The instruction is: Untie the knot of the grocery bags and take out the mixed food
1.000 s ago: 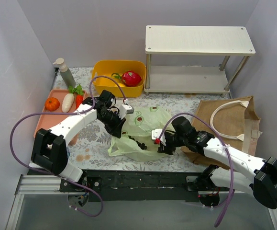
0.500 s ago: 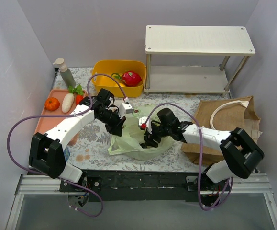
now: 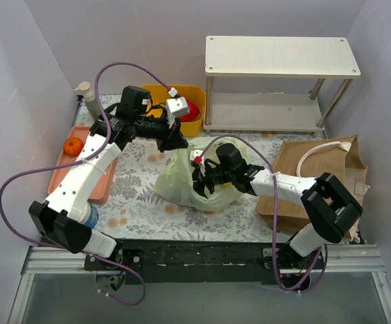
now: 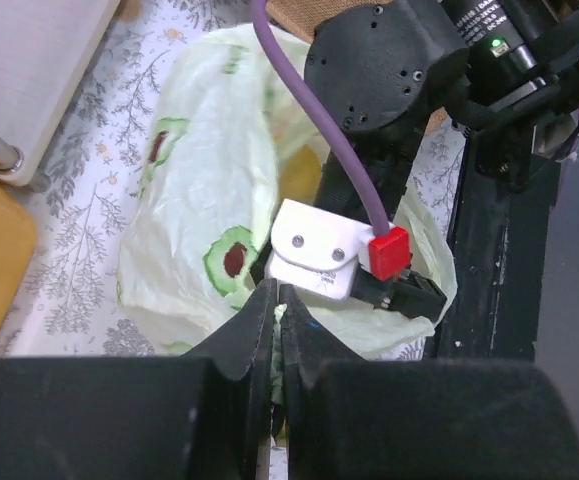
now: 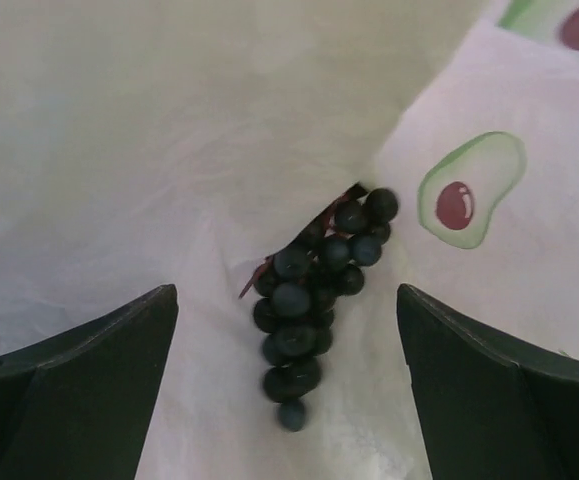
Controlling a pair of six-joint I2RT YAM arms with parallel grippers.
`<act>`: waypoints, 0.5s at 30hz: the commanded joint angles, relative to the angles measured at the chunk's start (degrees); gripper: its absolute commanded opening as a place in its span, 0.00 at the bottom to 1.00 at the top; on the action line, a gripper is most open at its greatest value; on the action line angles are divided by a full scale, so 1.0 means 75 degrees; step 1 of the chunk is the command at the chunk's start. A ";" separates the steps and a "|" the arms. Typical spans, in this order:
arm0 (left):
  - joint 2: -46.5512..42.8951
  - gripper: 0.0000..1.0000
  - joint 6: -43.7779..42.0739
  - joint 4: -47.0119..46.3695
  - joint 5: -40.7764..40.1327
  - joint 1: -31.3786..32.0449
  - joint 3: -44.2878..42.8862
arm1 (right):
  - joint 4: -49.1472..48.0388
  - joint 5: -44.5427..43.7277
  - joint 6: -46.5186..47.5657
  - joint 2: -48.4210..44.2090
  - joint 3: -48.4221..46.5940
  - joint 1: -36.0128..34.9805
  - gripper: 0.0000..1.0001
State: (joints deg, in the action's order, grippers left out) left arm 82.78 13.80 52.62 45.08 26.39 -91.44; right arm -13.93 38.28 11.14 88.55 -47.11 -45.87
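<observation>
The pale green grocery bag [image 3: 176, 181] stands in the middle of the table, pulled up by its top edge. My left gripper [image 3: 179, 142] is shut on that thin plastic edge [image 4: 277, 318], above the bag. My right gripper [image 3: 201, 183] reaches into the bag's mouth with its jaws wide apart. A bunch of dark grapes [image 5: 314, 290] lies on the bag's inner plastic between the right fingers [image 5: 99, 385], untouched. The brown tote [image 3: 325, 170] with white rope handles lies flat at the right. A tangerine [image 3: 73, 146] sits on the orange tray [image 3: 65, 177].
A yellow bin [image 3: 152, 96] at the back holds a red fruit [image 3: 192, 111]. A soap pump bottle [image 3: 88, 96] stands at the back left. A white two-level shelf [image 3: 279, 57] fills the back right. My left arm crosses over the tray.
My left arm has risen and swung toward the back, lifting the green bag's edge. My right gripper has moved left into the bag's mouth and opened wide.
</observation>
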 commanded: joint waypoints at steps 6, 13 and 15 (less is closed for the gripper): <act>-0.1591 0.00 -0.0656 -0.0314 -0.0595 -0.0003 0.2978 | -0.0053 -0.0999 0.0553 -0.0217 0.0117 -0.0037 0.97; -0.2400 0.00 -0.0949 0.0272 -0.2049 -0.0027 0.4410 | 0.0077 -0.1906 0.1421 -0.0663 0.0564 -0.0013 0.93; -0.2518 0.00 -0.0822 0.0320 -0.2202 -0.0038 0.4399 | 0.0065 -0.1579 0.1375 -0.0511 0.0400 -0.0013 0.88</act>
State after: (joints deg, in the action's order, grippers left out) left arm 68.29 8.58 53.41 33.45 26.37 -58.17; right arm -12.40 26.61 18.76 85.36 -42.61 -45.89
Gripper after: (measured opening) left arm 0.014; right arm 0.924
